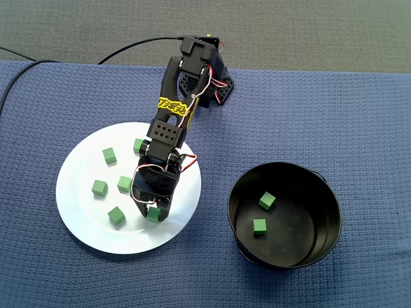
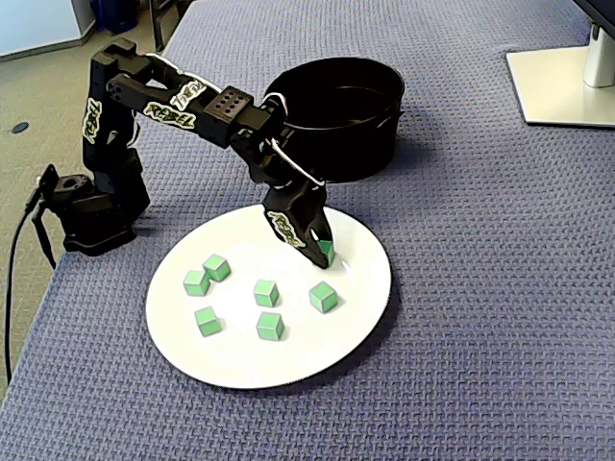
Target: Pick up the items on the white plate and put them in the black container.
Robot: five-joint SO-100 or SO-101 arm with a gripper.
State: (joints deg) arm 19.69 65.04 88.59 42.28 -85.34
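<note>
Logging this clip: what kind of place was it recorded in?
Probably an office or lab desk: a blue woven cloth covers the table, a flat monitor-style stand base sits at one corner, and grey carpet shows beyond the edge.

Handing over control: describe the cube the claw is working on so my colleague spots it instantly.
Find the white plate beside the black container. On the plate's container side sits one green cube. Unlike the loose cubes, it is between the claw's tips.
</note>
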